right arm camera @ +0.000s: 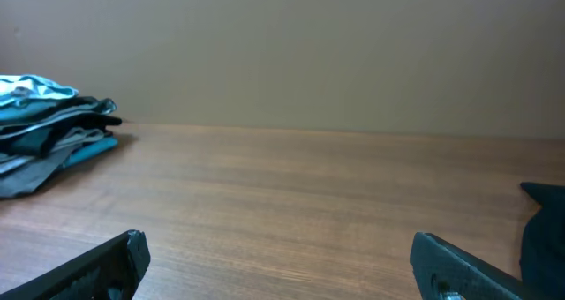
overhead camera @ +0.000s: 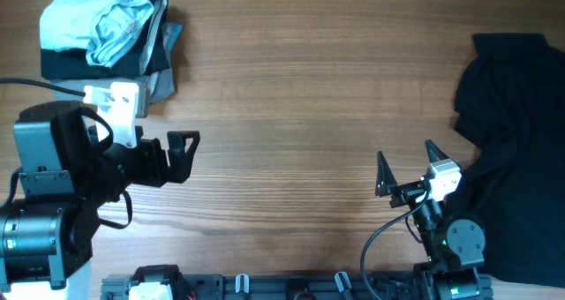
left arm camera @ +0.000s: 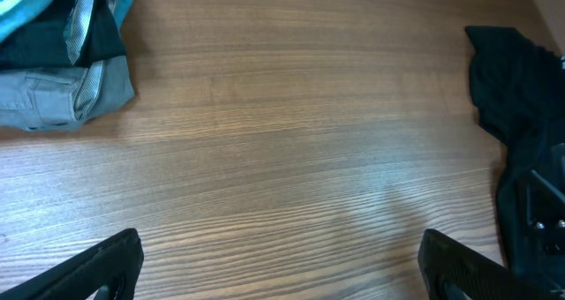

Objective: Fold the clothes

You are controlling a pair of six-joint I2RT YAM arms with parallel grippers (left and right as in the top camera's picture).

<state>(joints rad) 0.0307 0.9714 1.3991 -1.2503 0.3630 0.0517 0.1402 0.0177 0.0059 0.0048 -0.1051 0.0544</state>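
Note:
The clothes, a light blue t-shirt [overhead camera: 93, 22], lie crumpled on top of a folded stack at the table's far left corner. A teal edge of the t-shirt [left arm camera: 22, 4] shows in the left wrist view, and the right wrist view has the t-shirt [right arm camera: 31, 88] far off on the left. My left gripper [overhead camera: 187, 157] hovers open over bare wood, below and to the right of the stack, pointing right. Near the front edge on the right, my right gripper [overhead camera: 404, 150] is open too. Nothing lies between the left gripper [left arm camera: 281, 243] fingers or the right gripper [right arm camera: 278, 240] fingers.
Folded black and grey garments [overhead camera: 157, 66] lie under the t-shirt, with the grey garment [left arm camera: 53, 101] lowest. A large black garment [overhead camera: 516, 159] is heaped along the right edge, close beside my right arm. Bare wooden table [overhead camera: 300, 97] lies between the two piles.

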